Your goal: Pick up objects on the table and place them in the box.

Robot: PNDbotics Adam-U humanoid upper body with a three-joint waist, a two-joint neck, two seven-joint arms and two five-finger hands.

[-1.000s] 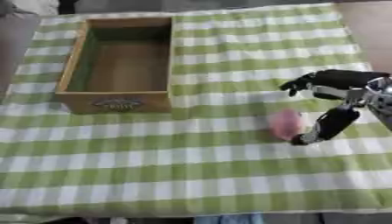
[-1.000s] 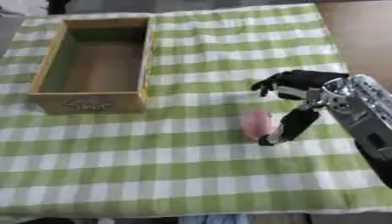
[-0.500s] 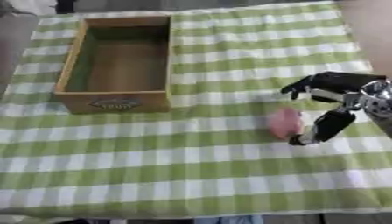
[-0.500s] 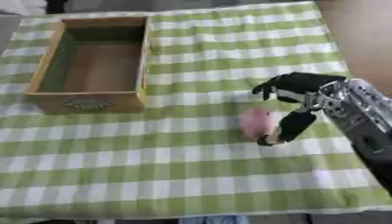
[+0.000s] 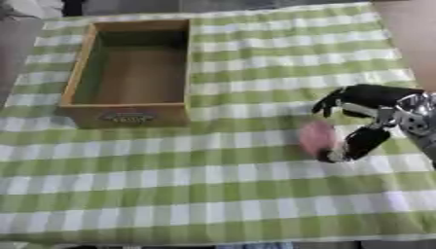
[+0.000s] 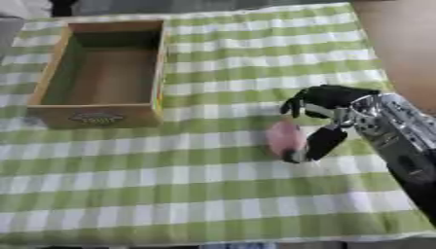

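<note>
1. Black with silver joints, the robot's right hand (image 6: pixel 328 114) reaches in from the right side over the table covered by a green-and-white checked cloth (image 5: pixel 238 194).
2. Its fingers (image 6: pixel 298 103) curl downward in an arc above the cloth, and its thumb (image 6: pixel 317 145) points down toward the table, so the hand forms a wide claw that is not yet closed.
3. A small pink rounded object (image 6: pixel 284 137) lies on the cloth just left of the thumb, inside the claw's opening; the thumb tip is at its right side, though actual contact cannot be told.
4. An open wooden rectangular box with a label on its near wall (image 5: pixel 128 115) stands on the cloth at the far left, well apart from the pink object.
5. The left hand shows in neither view.
6. Compared with a second ago, the right hand has barely moved, with the thumb still beside the pink object; the object lies in the same place on the cloth.
</note>
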